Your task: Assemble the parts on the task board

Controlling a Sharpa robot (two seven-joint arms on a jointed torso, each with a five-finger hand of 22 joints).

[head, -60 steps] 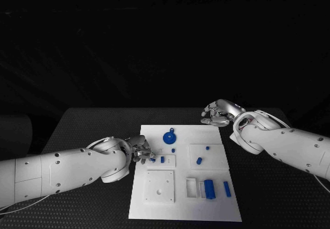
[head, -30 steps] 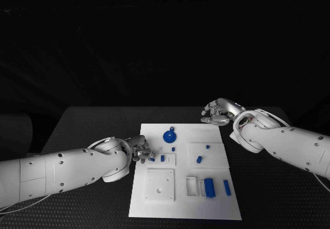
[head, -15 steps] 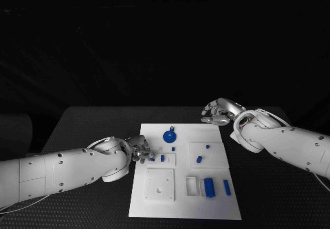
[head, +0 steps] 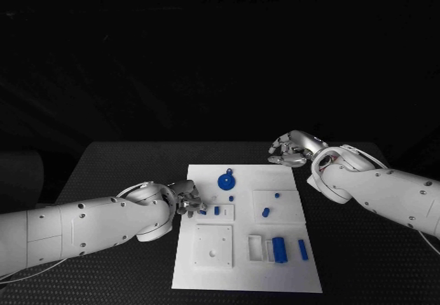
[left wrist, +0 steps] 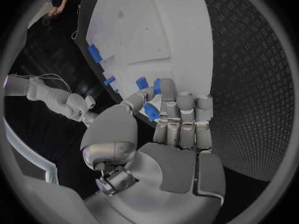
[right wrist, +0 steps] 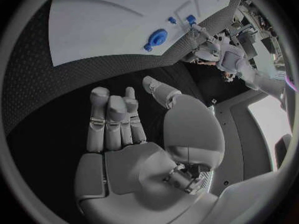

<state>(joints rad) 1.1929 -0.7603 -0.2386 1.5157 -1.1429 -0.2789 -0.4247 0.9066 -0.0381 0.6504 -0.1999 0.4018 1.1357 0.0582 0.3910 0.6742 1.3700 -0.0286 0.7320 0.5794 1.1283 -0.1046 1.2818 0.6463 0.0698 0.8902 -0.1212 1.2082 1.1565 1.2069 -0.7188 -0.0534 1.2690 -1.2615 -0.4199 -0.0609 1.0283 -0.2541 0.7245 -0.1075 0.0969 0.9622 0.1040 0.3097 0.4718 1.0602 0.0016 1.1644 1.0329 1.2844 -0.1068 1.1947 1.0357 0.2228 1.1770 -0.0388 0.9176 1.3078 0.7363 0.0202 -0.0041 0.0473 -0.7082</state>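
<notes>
The white task board [head: 286, 273] lies in the middle of the table. My left hand [head: 188, 200] is at the board's left edge and pinches a small blue part [left wrist: 151, 111] between thumb and fingers, just left of a short blue piece [head: 216, 211] standing in the board. My right hand [head: 292, 151] hangs over the black table beyond the board's far right corner. It holds nothing, and its fingers [right wrist: 112, 119] are loosely bent with the thumb apart. A blue round disc [head: 226, 182] lies near the board's far end.
A large blue block [head: 280, 250] and a blue bar [head: 302, 250] sit at the board's near right. Small blue pegs [head: 265, 213] stand in the right-hand square. A white square plate with a hole [head: 213, 248] is at the near left. Ribbed black table [head: 119, 171] surrounds the board.
</notes>
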